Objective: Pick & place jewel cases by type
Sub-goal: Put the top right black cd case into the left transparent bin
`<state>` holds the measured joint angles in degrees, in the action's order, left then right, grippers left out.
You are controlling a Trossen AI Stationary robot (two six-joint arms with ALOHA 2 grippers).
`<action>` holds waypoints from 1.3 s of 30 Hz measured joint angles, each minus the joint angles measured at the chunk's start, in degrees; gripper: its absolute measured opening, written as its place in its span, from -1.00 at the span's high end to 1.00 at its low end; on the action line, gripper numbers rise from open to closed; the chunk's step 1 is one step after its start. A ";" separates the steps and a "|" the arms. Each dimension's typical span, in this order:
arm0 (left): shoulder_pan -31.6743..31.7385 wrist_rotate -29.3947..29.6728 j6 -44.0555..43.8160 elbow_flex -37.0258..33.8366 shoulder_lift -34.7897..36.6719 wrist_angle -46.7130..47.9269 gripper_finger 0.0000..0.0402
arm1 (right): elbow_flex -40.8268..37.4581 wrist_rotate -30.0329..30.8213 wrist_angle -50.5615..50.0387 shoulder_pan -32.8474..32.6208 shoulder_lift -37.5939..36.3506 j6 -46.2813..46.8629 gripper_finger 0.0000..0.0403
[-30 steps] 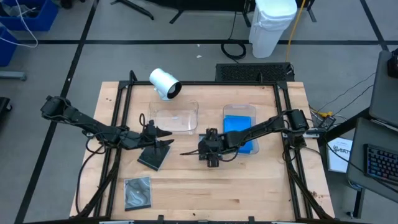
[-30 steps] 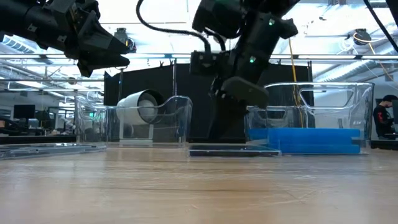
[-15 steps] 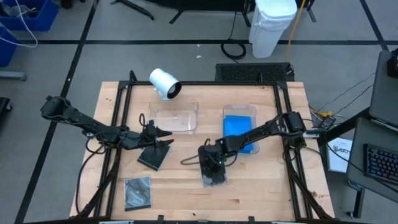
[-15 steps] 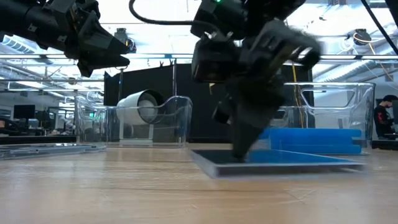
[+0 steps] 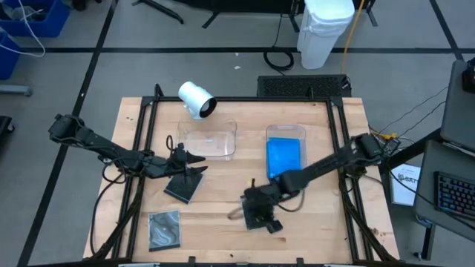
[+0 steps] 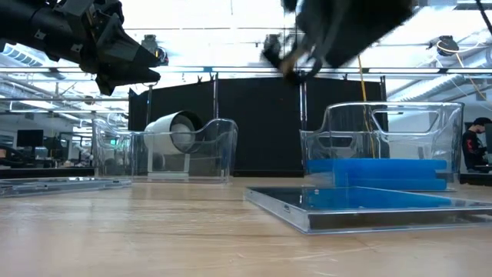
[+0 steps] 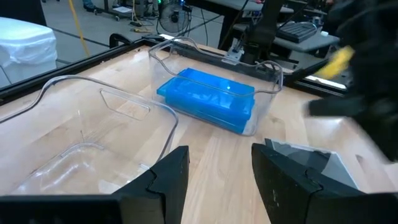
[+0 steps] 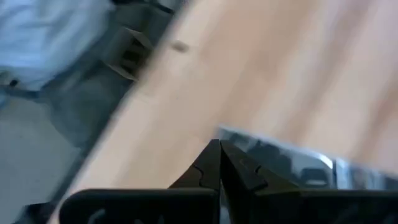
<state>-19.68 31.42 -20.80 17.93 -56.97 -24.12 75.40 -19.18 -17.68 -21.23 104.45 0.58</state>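
Observation:
A dark grey jewel case (image 6: pixel 361 208) lies flat on the table near its front edge, mostly hidden under my right arm in the high view (image 5: pixel 272 225). My right gripper (image 8: pixel 219 160) is shut and hangs above that case, clear of it (image 6: pixel 300 60). Another dark case (image 5: pixel 184 187) lies flat at mid-left, and a grey one showing a disc (image 5: pixel 165 228) lies at the near left. Blue jewel cases (image 7: pixel 208 99) are stacked in the right clear tray (image 5: pixel 286 133). My left gripper (image 7: pixel 221 180) hovers open above the table at mid-left (image 5: pixel 194 159), with nothing between its fingers.
An empty clear tray (image 5: pixel 210 141) sits left of the tray with the blue cases. A white cylinder (image 5: pixel 197 99) lies on its side at the far left. Black frame rails (image 5: pixel 141 148) run along the table's left and right sides. Bare wood lies at the near right.
My right gripper, staying shut, has gone toward the table's near edge, dragging the dark grey case along the table. The case was tipped up under the fingertips half a second ago and now lies flat. The gripper has since risen clear of it and tipped up.

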 joint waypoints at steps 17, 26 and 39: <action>0.00 0.00 -3.55 0.00 0.00 -0.49 0.11 | -30.31 46.11 24.54 -18.79 -16.24 18.57 1.00; 1.56 1.84 1.65 0.00 -0.01 0.35 0.11 | -48.66 46.14 45.91 -19.81 -25.04 21.30 1.00; -1.93 -13.57 3.87 0.52 -4.16 -0.40 0.11 | -55.63 46.38 54.11 -19.76 -27.16 18.21 1.00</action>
<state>-21.61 17.85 -16.92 18.45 -61.13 -24.52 19.77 27.20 36.43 -40.99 77.30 18.78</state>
